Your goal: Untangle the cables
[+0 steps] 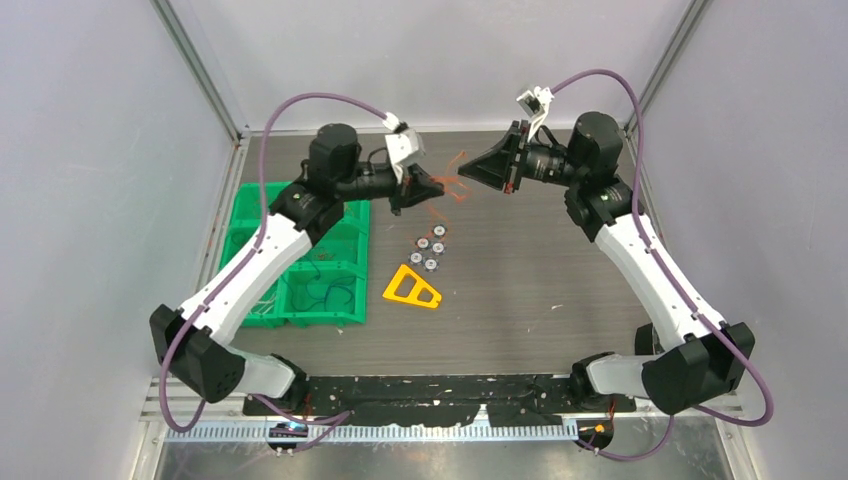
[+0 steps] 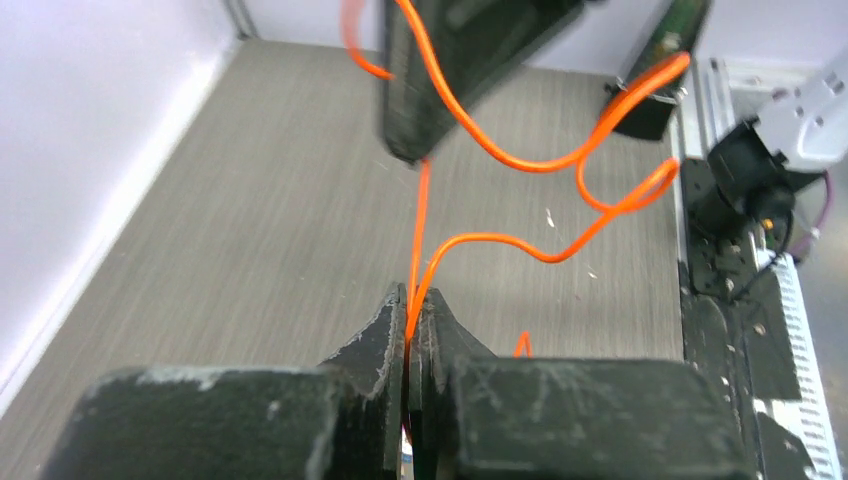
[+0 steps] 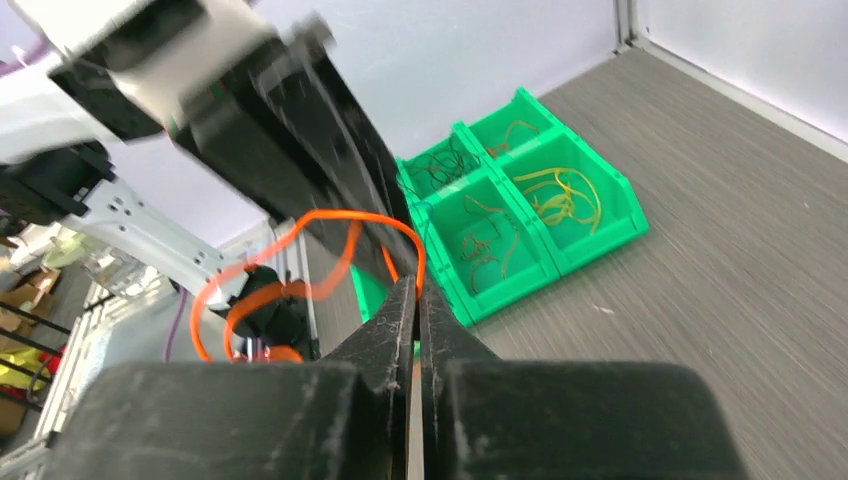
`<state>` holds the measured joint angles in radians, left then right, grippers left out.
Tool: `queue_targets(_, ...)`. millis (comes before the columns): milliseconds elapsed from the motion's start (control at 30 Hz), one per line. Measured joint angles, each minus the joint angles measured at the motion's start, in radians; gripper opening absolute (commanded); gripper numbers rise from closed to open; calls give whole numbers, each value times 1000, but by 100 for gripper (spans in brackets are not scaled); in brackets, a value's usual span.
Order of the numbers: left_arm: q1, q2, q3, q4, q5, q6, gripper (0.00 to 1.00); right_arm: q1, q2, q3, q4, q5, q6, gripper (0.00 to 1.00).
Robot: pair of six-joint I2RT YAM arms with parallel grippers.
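Observation:
Orange cables (image 1: 455,190) hang in the air between my two grippers, above the back middle of the table. My left gripper (image 1: 425,190) is shut on them: in the left wrist view two orange strands (image 2: 470,240) run straight into its closed jaws (image 2: 414,295) and loop up toward the right gripper's fingers (image 2: 430,90). My right gripper (image 1: 470,172) faces it, close by. Its jaws (image 3: 415,290) are shut on an orange loop (image 3: 340,215) that curls off to the left. More cables lie in the green bins: yellow (image 3: 560,195), black (image 3: 445,165).
Green divided bins (image 1: 300,260) stand at the left under the left arm. A yellow triangular piece (image 1: 412,288) and several small round parts (image 1: 430,250) lie mid-table. Metal frame rails edge the table, with white walls behind.

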<state>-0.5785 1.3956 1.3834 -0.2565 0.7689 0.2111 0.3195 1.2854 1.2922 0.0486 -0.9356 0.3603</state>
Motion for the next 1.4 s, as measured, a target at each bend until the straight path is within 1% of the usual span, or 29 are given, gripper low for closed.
queue_targets(33, 19, -11, 0, 19, -2, -24, 0, -9, 1, 0, -20, -2, -7, 16)
queue_targets(67, 45, -18, 5, 35, -5, -52, 0, -13, 3, -1, -45, -2, -26, 21)
queue_targets(100, 69, -19, 14, 34, -10, -79, 0, -13, 5, -1, -66, 1, -55, 30)
queue_targets(133, 97, -19, 22, 18, -32, -100, 0, -18, 5, -2, -94, 10, -81, 35)
queue_targets(167, 141, -17, 35, -9, -67, -123, 0, -33, 5, -2, -126, 23, -117, 42)
queue_targets(233, 237, -6, 69, -64, -164, -158, 0, -58, 5, -6, -189, 60, -184, 48)
queue_targets(300, 343, 11, 104, -116, -262, -187, 0, -74, 5, -18, -243, 91, -236, 49)
queue_targets(467, 595, 66, 141, -182, -416, -204, 0, -74, 11, -38, -323, 132, -303, 50)
queue_targets(567, 723, 97, 102, -149, -545, -172, 0, -73, 19, -42, -338, 145, -315, 50)
queue_targets(633, 782, 112, 50, -97, -620, -134, 0, -73, 31, -42, -342, 150, -320, 50)
queue_targets(767, 825, 188, 10, -14, -722, -46, 0, -73, 64, -41, -350, 156, -323, 51)
queue_targets(867, 834, 266, 7, 56, -748, 22, 0, -73, 93, -33, -369, 161, -324, 50)
queue_targets(967, 837, 319, -24, 119, -746, 97, 0, -73, 115, -18, -380, 168, -325, 50)
queue_targets(1100, 843, 369, -82, 196, -701, 191, 0, -73, 118, -14, -386, 177, -326, 50)
queue_targets(1200, 846, 396, -92, 208, -644, 239, 0, -73, 121, -5, -389, 183, -330, 50)
queue_targets(1300, 853, 393, -114, 209, -582, 284, 0, -73, 122, 0, -399, 192, -335, 50)
queue_targets(1400, 877, 391, -126, 159, -503, 356, 0, -73, 124, 5, -410, 198, -339, 50)
